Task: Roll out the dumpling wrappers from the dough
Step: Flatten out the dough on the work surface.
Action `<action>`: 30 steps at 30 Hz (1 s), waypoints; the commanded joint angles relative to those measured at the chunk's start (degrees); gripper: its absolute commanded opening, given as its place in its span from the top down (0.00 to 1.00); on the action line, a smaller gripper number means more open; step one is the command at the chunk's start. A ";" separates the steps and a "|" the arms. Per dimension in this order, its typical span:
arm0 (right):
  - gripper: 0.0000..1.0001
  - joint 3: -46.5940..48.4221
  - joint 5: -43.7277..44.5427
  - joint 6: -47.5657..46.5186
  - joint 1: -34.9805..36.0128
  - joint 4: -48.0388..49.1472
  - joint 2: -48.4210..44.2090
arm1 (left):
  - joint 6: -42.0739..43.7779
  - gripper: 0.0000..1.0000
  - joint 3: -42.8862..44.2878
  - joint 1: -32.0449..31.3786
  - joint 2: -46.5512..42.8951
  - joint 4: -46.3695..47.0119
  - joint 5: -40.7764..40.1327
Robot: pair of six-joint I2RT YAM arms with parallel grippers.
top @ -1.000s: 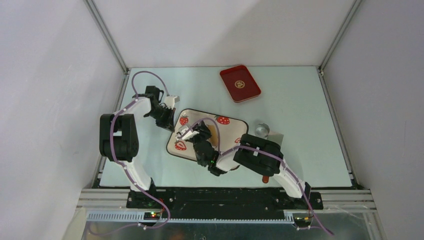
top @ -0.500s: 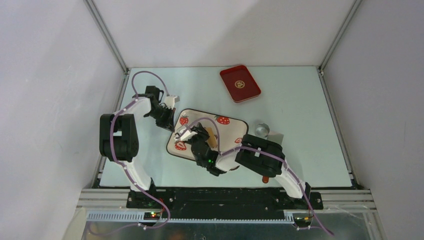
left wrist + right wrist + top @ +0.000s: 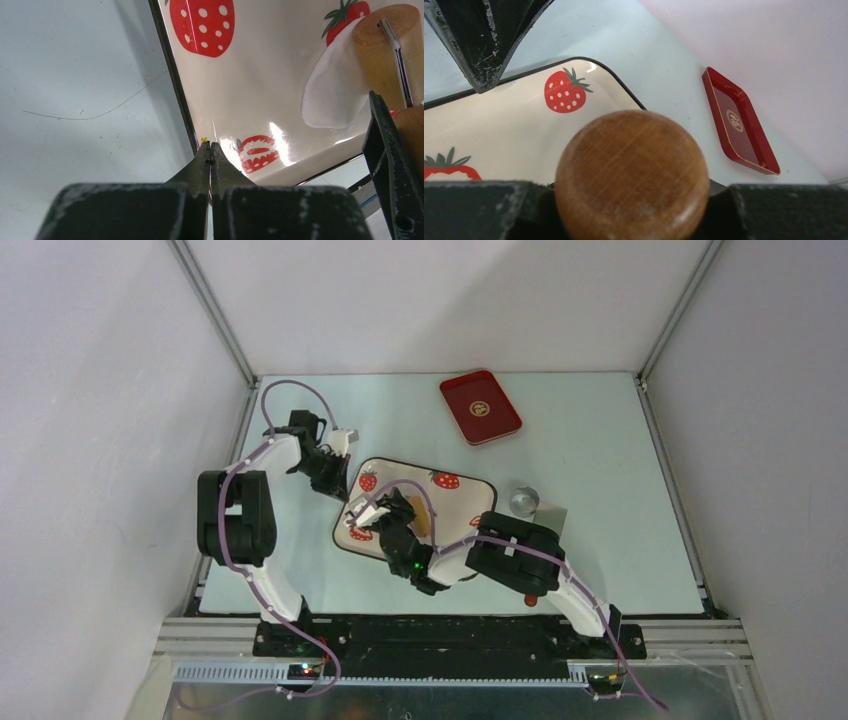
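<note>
Top external view, starting at the left: the left gripper (image 3: 210, 146), jaws pressed together on nothing, sits with its tips right at the left rim of the strawberry tray (image 3: 260, 75). On the tray's left half lies a dumpling wrapper (image 3: 332, 92), flat and white, with the wooden rolling pin (image 3: 631, 175) lying over its edge. The right gripper (image 3: 390, 512) is clamped on that pin, over the tray. Just off the tray's right edge sits a small silvery cup (image 3: 522, 501). Well beyond the tray's far right corner is the red tray (image 3: 481, 407).
</note>
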 commanded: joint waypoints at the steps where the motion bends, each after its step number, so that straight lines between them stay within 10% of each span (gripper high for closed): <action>1: 1.00 0.62 -1.58 3.74 1.69 -0.50 3.02 | -0.43 1.00 -0.12 0.38 -2.64 0.06 1.29; 30: 1.00 0.93 -3.13 0.62 4.00 2.14 3.64 | -0.41 1.00 -0.13 0.38 -3.10 0.08 1.58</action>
